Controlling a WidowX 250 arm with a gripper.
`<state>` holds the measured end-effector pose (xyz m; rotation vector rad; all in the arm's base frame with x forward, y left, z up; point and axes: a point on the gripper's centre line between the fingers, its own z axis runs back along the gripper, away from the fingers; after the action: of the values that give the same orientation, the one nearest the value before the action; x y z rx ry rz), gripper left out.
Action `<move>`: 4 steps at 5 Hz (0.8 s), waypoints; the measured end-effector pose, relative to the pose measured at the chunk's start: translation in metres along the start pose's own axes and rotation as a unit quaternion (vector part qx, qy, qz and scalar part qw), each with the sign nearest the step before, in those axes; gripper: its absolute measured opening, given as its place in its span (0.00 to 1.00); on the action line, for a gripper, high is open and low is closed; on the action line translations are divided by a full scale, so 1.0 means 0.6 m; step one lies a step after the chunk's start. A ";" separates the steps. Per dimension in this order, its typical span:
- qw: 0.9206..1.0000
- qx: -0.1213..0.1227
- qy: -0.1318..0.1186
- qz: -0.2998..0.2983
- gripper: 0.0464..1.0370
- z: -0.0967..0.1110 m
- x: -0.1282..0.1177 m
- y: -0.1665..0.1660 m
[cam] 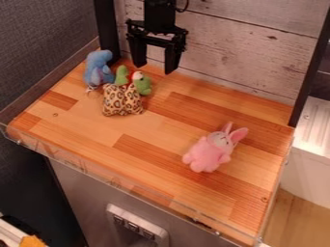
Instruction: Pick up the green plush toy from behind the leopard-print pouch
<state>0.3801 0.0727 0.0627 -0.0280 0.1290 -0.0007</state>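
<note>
My gripper (155, 66) hangs above the back of the table (155, 144), fingers wide apart and holding nothing. The leopard-print pouch (122, 100) lies toward the back left, beside the green toy (142, 84) and near the blue toy (98, 68). The pink rabbit (209, 152) lies well apart, front right.

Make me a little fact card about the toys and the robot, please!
Gripper: black gripper, hanging near the back, fingers apart, holding nothing
Nearest toy: green toy with a bit of red
In front of it: leopard-print thing, bunched up close
Beside them: blue plush toy, at the picture's left
Apart from the group: pink bunny, toward the picture's right
Under the toys: striped wooden table
Behind: pale plank wall
</note>
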 end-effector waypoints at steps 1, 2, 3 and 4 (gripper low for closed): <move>0.998 0.004 0.001 -0.064 0.96 0.007 0.002 0.010; 0.989 0.008 0.007 -0.149 0.96 0.004 0.006 0.049; 0.966 0.017 0.015 -0.258 0.96 0.003 0.012 0.077; 0.929 0.022 0.021 -0.368 0.96 -0.002 0.012 0.101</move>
<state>0.3870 0.1334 0.0590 -0.0297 0.1554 -0.7569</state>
